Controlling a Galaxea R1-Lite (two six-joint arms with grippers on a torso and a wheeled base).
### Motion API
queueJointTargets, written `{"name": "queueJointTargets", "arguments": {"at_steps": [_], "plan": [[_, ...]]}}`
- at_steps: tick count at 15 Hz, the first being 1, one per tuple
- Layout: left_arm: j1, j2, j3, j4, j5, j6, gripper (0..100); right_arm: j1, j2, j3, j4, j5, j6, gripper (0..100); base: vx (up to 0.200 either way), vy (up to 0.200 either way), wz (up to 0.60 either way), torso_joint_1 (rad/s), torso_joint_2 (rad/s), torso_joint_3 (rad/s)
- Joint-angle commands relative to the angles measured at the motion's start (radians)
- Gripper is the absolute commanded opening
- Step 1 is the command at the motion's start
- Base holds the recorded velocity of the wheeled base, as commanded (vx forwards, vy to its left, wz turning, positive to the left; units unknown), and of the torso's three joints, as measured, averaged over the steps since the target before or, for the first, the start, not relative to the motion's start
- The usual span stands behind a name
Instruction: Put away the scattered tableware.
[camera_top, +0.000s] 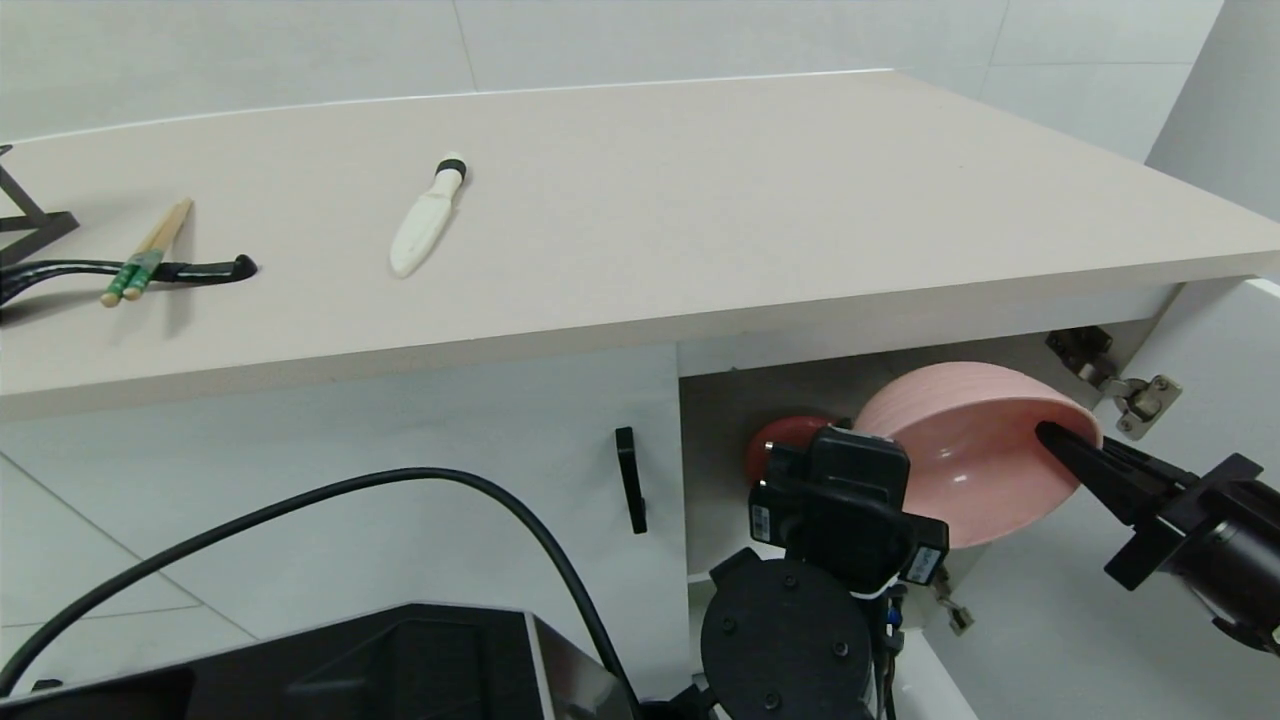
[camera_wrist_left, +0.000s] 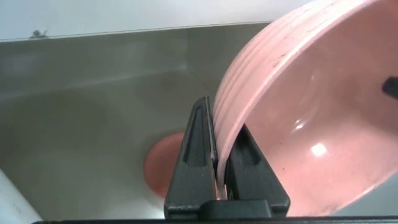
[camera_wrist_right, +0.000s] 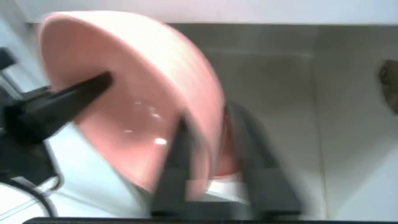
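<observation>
A pale beige tabletop (camera_top: 700, 200) spans the scene above both jaws. Under it, an open cabinet (camera_top: 712, 440) gapes just behind them. A closed white door (camera_top: 450, 410) with a black handle (camera_top: 629, 480) stands beside the left jaws, and a metal hinge (camera_top: 1140, 398) sits above the right jaws.

Pink bowl, black grippers

The bowl (camera_top: 965, 465) is pink with thin lines around its outside. The left gripper (camera_wrist_left: 221, 124) and right gripper (camera_wrist_right: 208, 118) are black. The dish (camera_top: 785, 440) is red. The counter (camera_top: 700, 200) is beige. The knife (camera_top: 428, 225) is cream with a black band. The chopsticks (camera_top: 147, 252) are tan with green ends.
</observation>
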Motion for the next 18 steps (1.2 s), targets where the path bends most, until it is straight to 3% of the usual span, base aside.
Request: {"name": "queueJointTargets", "arguments": {"at_steps": [1, 6, 7, 9, 10, 11, 13, 15, 17, 18], "plan": [[0.001, -0.003, 0.000, 0.000, -0.010, 0.000, 100, 0.004, -0.002, 0.000, -0.004, 0.006, 0.002, 0, 0.000, 0.000, 0.00, 0.000, 0.00, 0.000], [-0.005, -0.044, 0.034, 0.000, -0.045, -0.005, 100, 0.003, 0.007, 0.005, -0.004, 0.006, 0.002, 0, 0.000, 0.000, 0.00, 0.000, 0.00, 0.000], [-0.015, -0.087, 0.078, 0.000, -0.094, -0.017, 100, 0.003, 0.009, 0.005, -0.004, 0.006, 0.002, 0, 0.000, 0.000, 0.00, 0.000, 0.00, 0.000], [-0.025, -0.208, 0.232, 0.000, -0.275, -0.074, 100, 0.003, 0.009, 0.006, -0.004, 0.006, 0.002, 0, 0.000, 0.000, 0.00, 0.000, 0.00, 0.000], [-0.014, -0.279, 0.313, 0.000, -0.390, -0.099, 100, 0.003, 0.009, 0.008, -0.004, 0.006, 0.002, 0, 0.000, 0.000, 0.00, 0.000, 0.00, 0.000], [0.014, -0.323, 0.351, 0.000, -0.447, -0.108, 100, 0.003, 0.007, 0.011, -0.004, 0.006, 0.002, 0, 0.000, 0.000, 0.00, 0.000, 0.00, 0.000], [0.040, -0.394, 0.391, 0.000, -0.476, -0.109, 100, 0.003, 0.016, 0.014, -0.004, 0.006, 0.000, 0, 0.000, 0.000, 0.00, 0.000, 0.00, 0.000], [0.073, -0.472, 0.477, 0.000, -0.624, -0.108, 100, 0.003, 0.024, 0.023, -0.004, 0.006, 0.000, 0, 0.000, 0.000, 0.00, 0.000, 0.00, 0.000], [0.144, -0.564, 0.615, 0.000, -0.783, -0.100, 100, 0.003, 0.032, 0.029, -0.004, 0.006, 0.000, 0, 0.000, 0.000, 0.00, 0.000, 0.00, 0.000], [0.146, -0.596, 0.673, 0.000, -0.829, -0.093, 100, 0.003, 0.035, 0.031, -0.004, 0.006, 0.000, 0, 0.000, 0.000, 0.00, 0.000, 0.00, 0.000]]}}
